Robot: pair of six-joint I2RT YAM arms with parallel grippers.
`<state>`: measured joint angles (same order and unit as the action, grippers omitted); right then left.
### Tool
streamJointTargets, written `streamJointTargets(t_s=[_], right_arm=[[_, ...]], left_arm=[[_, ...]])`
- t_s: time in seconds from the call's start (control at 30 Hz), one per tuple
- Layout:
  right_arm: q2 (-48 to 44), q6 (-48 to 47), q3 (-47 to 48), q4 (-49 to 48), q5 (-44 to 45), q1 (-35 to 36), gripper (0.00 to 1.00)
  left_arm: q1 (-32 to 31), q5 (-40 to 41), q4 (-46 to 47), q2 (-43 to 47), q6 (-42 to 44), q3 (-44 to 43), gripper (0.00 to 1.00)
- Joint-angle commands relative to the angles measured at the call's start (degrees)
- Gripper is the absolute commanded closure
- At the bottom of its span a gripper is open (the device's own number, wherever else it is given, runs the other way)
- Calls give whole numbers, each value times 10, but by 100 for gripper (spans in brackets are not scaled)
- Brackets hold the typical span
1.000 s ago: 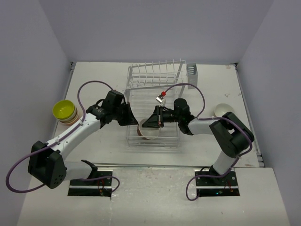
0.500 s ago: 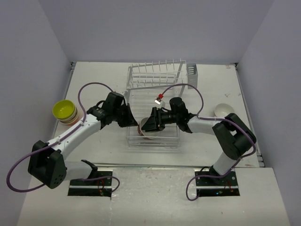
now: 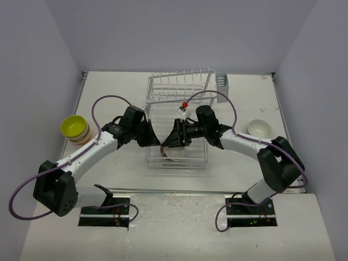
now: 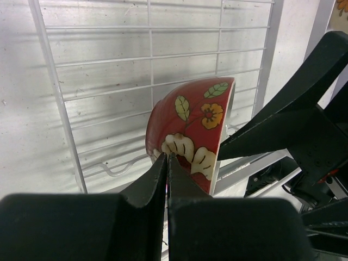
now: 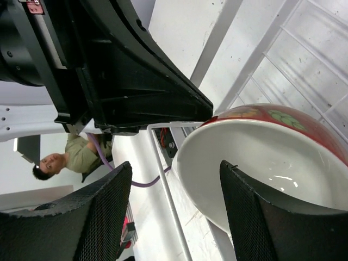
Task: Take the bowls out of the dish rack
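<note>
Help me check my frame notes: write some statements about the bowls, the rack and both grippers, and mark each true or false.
1. The red bowl lies tipped on its side on the dish rack grid. True.
2. The right gripper is shut. False: its fingers stand wide apart.
3. The lime-yellow bowl is outside the rack, to its left. True.
4. The left gripper is wide open. False: it is shut, with its tips at the red bowl's base.
5. The cream bowl sits in the rack's cutlery basket. False: it sits on the table, right of the rack.
</note>
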<state>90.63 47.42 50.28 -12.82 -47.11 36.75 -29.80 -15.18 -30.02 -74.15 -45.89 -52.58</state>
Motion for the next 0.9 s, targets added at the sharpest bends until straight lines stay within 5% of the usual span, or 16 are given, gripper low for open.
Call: streamJointTargets(t_s=[0.0, 0.53, 0.6, 0.87], right_arm=[[-20, -26, 33, 46, 13, 2, 33], [62, -78, 131, 214, 103, 45, 35], [69, -74, 140, 223, 120, 49, 41], [65, -64, 129, 245, 191, 64, 100]], left_arm=[[-5, -9, 24, 0, -10, 1, 100], [-9, -9, 29, -7, -9, -6, 100], [-9, -10, 28, -6, -8, -7, 100], [-9, -6, 15, -3, -3, -12, 100]])
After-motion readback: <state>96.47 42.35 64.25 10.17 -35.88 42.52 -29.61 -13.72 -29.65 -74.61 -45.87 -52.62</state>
